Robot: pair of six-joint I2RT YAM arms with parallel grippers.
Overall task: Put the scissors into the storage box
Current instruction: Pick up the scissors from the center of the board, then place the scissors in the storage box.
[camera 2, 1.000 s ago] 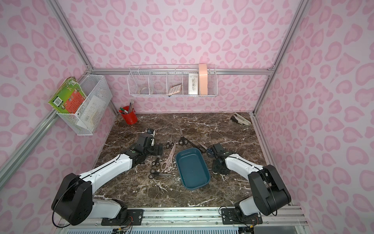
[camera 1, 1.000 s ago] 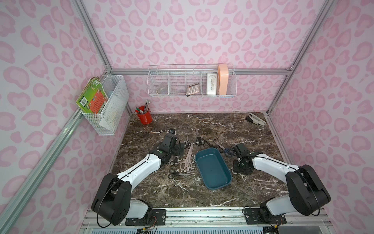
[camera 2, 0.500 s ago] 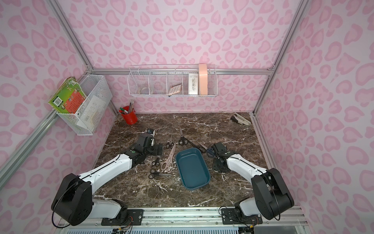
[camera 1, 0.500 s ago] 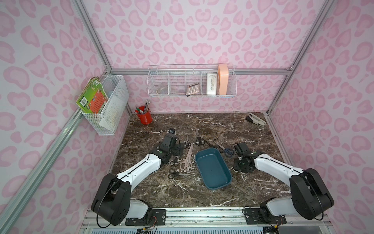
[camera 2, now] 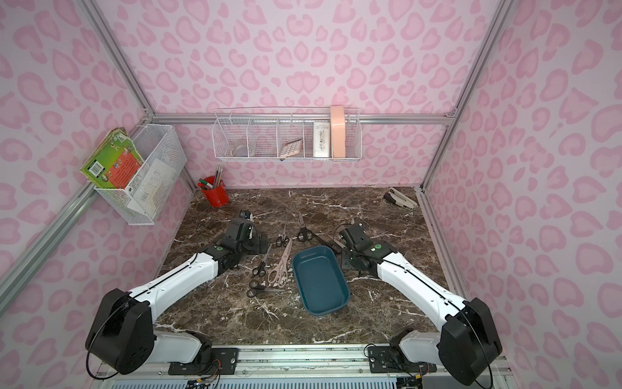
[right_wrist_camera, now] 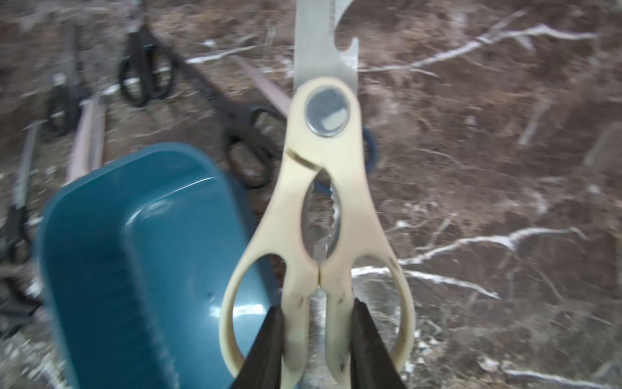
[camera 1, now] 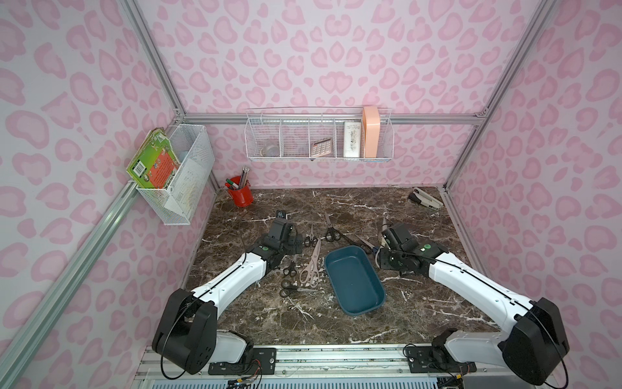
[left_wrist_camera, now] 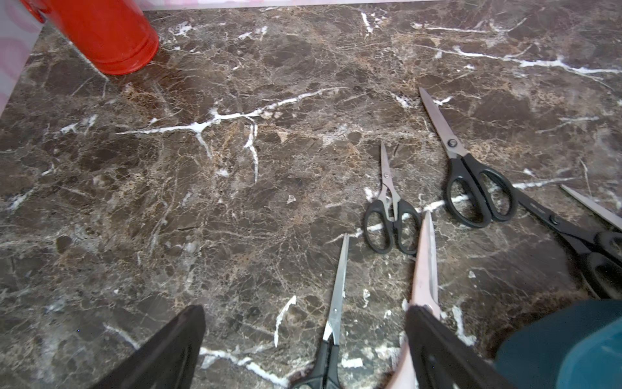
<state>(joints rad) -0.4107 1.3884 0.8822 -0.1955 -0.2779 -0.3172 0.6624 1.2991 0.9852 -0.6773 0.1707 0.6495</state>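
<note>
Right fingers (right_wrist_camera: 266,347) pinch cream scissors (right_wrist_camera: 323,161) by inner handle bars, near box (right_wrist_camera: 111,235) end. Left fingers (left_wrist_camera: 168,350) spread, low over table (left_wrist_camera: 202,202), black scissors (left_wrist_camera: 336,303) blade between.

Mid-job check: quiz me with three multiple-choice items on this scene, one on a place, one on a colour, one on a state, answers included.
1. Where on the table is the stapler?
A. the middle
B. the far corner on the right arm's side
C. the near edge on the left arm's side

2. What colour are the handles of the scissors in the right gripper?
A. black
B. cream
C. blue

3. The storage box is:
A. empty
B. holding one pair
C. full

Answers:
1 B: both top views show it in that far corner.
2 B: the right wrist view shows cream handles pinched between the fingers.
3 A: its bare teal floor shows in both top views.
</note>
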